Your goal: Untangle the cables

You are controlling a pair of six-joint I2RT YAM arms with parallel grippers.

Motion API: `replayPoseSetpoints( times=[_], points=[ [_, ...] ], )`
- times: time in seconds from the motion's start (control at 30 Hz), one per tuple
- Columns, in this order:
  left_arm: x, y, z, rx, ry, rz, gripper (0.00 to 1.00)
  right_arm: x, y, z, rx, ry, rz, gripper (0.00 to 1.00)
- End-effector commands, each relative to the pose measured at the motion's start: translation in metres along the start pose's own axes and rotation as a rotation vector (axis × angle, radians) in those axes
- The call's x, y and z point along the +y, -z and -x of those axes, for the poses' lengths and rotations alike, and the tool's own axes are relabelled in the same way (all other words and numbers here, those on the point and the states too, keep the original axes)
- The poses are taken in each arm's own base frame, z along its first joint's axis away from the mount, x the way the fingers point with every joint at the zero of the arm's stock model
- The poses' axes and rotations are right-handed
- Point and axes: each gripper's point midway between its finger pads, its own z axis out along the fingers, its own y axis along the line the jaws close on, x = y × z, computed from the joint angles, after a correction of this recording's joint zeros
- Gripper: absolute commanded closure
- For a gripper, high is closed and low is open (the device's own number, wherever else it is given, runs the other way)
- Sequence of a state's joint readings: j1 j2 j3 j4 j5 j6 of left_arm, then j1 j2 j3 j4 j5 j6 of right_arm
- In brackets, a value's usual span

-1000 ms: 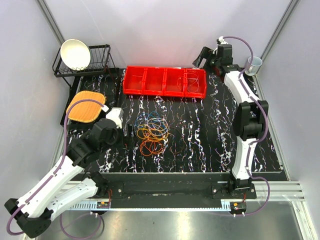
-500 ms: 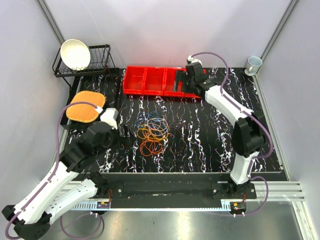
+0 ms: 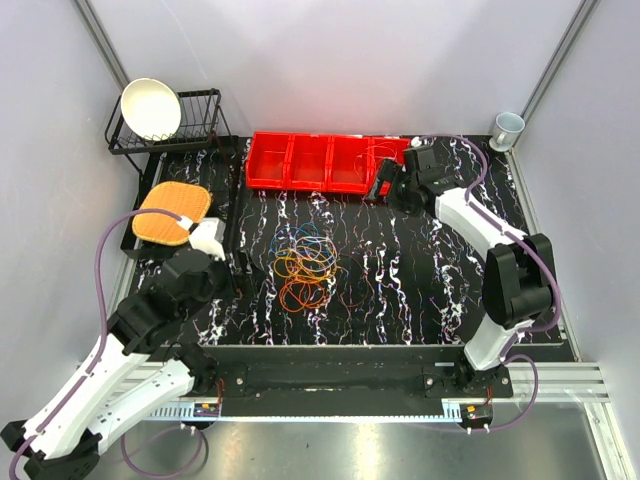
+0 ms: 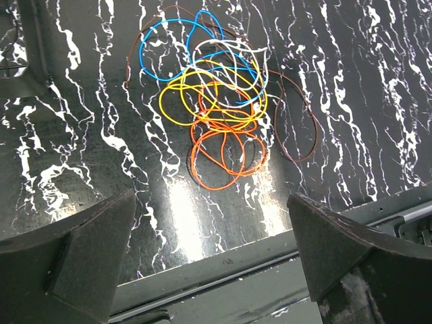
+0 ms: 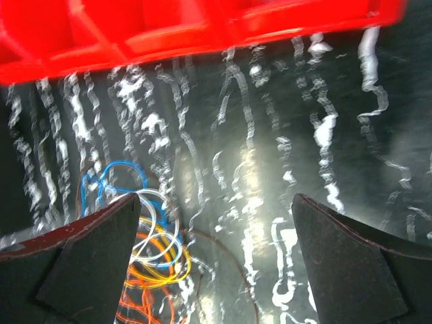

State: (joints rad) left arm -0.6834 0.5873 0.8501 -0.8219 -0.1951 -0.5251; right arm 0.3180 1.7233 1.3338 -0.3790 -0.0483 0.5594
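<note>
The cables (image 3: 305, 262) lie in one tangled heap in the middle of the black marbled table: orange, yellow, blue, white and thin brownish loops overlapping. They also show in the left wrist view (image 4: 223, 115) and, blurred, in the right wrist view (image 5: 145, 256). My left gripper (image 3: 238, 268) is open and empty, just left of the heap and above the table; in its wrist view (image 4: 210, 202) the heap lies ahead of the fingers. My right gripper (image 3: 383, 183) is open and empty, by the front of the red bins and well behind the heap (image 5: 216, 202).
A red tray of bins (image 3: 330, 160) stands at the back middle, and its front wall shows in the right wrist view (image 5: 202, 34). A wire rack with a white bowl (image 3: 152, 108) stands back left. An orange pad (image 3: 170, 212) lies left. A cup (image 3: 508, 127) stands back right.
My right arm has swung from over the right end of the red bins, forward and down to their front edge, facing the heap. My left arm has drawn back a little to the left.
</note>
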Motion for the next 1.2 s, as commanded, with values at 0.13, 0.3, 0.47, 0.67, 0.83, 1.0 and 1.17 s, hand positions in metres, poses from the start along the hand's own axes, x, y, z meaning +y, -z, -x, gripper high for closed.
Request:
replayPoseSetpoints(
  times=[0.13,0.3,0.47,0.67,0.83,1.0,1.17],
  points=[
    [0.014,-0.012,0.002,0.005,0.011,0.111,0.05,0.045,0.033,0.004,-0.114,-0.010,0.231,0.00],
    [0.015,-0.017,-0.002,0.032,0.003,0.127,0.07,0.042,0.035,-0.023,-0.099,0.036,0.208,0.02],
    [0.016,-0.024,-0.006,0.064,-0.006,0.144,0.09,0.042,0.032,-0.040,-0.084,0.035,0.246,0.05],
    [0.016,-0.050,-0.019,0.125,0.052,0.204,0.14,0.047,0.022,-0.042,-0.131,0.014,0.290,0.09],
    [0.012,-0.090,-0.014,0.052,0.147,0.229,0.20,0.048,0.015,-0.041,-0.196,0.041,0.329,0.09],
    [0.016,-0.130,-0.001,0.003,0.182,0.326,0.26,0.051,0.015,-0.039,-0.227,0.052,0.357,0.08],
    [0.016,-0.163,0.015,-0.014,0.283,0.315,0.22,0.052,-0.001,-0.039,-0.188,0.061,0.330,0.08]
  ],
)
